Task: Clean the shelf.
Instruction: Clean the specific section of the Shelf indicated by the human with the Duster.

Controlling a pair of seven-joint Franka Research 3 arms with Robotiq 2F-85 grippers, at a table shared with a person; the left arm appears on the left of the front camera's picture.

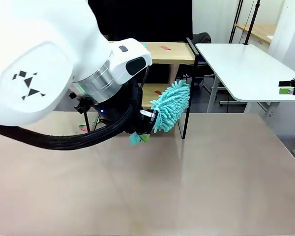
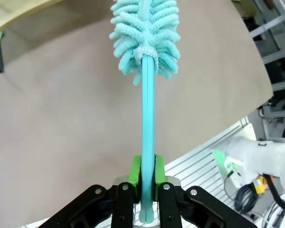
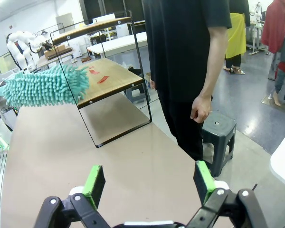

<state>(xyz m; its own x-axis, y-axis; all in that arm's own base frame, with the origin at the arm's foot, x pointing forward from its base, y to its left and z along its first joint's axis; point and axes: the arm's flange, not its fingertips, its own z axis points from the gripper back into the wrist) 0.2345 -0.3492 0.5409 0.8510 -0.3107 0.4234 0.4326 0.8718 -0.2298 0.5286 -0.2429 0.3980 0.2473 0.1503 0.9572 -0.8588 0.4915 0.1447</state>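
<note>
The shelf stands at the table's far side, two light wooden boards in a thin black frame. My left gripper is shut on the handle of a teal fluffy duster. The duster head sits level with the lower board, at its near edge; I cannot tell whether it touches. Small red scraps lie on the top board and on the lower board. My right gripper is open and holds nothing, well above the table; it also appears at the far right.
A person in black stands at the table's far edge beside the shelf, one hand hanging down. A grey stool is behind. A white table stands at the right. Small red and green bits lie under my left arm.
</note>
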